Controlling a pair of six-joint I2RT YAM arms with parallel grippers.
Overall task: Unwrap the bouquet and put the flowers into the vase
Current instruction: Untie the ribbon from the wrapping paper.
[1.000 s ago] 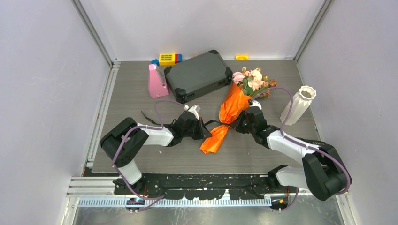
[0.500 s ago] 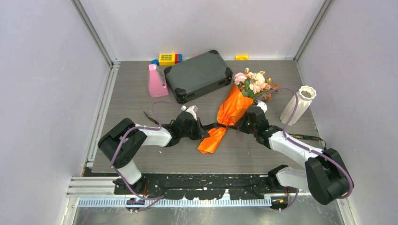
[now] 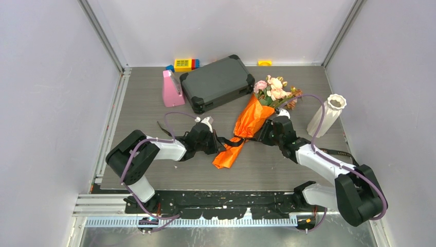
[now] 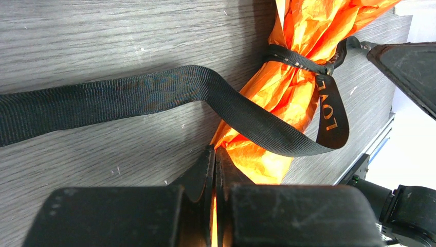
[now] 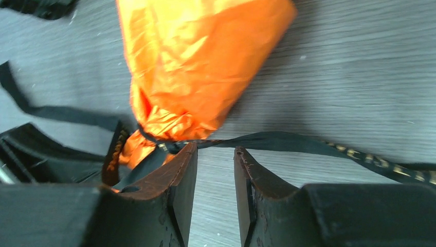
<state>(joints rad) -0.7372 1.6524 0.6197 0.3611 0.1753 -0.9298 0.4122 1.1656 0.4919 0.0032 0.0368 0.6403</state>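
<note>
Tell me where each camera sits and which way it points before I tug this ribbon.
Top external: above and behind the bases, looking down at the table; left arm and right arm show.
Left wrist: low over the table, facing the bouquet's knot; shut left gripper at bottom.
Right wrist: low, facing the bouquet's wrap; parted right gripper at bottom.
Both wrist views share the black ribbon and the bouquet.

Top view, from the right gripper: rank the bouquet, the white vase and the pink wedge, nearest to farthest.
Measured from the right gripper in the top view:
1. bouquet, directly at the gripper, just to its left.
2. vase, standing upright, off to the right.
3. pink wedge, far across at the back left.
</note>
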